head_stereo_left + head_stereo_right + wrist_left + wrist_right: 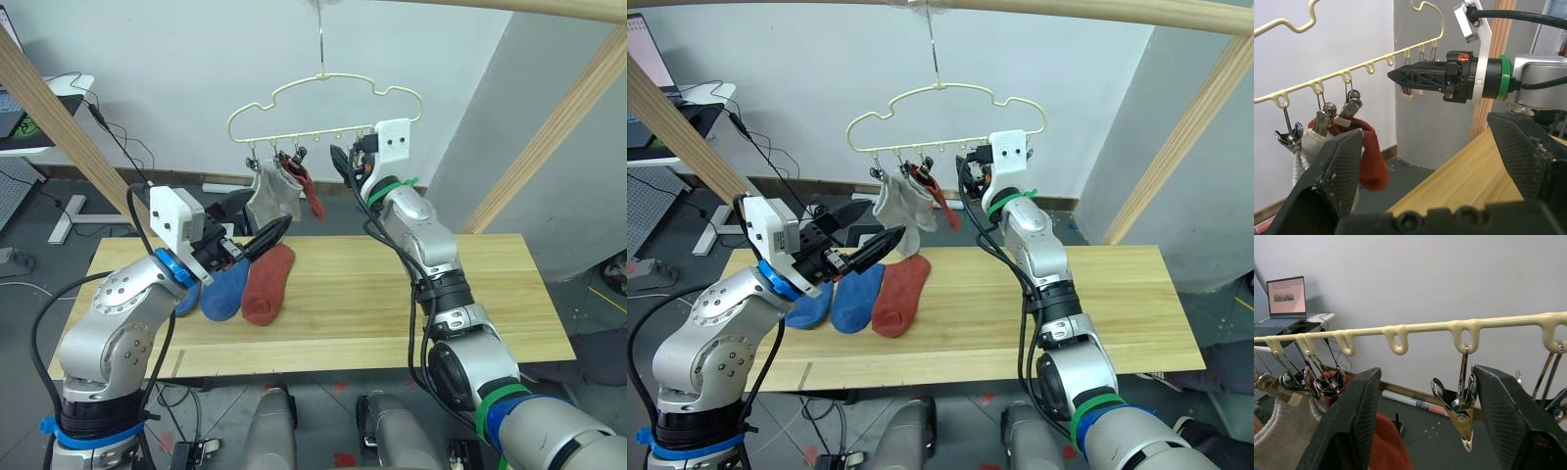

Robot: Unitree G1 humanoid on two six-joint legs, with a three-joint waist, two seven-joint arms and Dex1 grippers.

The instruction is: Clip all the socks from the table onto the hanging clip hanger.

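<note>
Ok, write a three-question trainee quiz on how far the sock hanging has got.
1. How many socks lie on the table?
2. True or false: the right gripper grips a blue sock.
3. Which colours hang from the clip hanger? A) grey and rust-red B) blue only C) none

Key
1. Three: two blue socks and one rust-red sock.
2. False: it is open, level with the clips; the left gripper is open too.
3. A: grey socks and a red sock.
</note>
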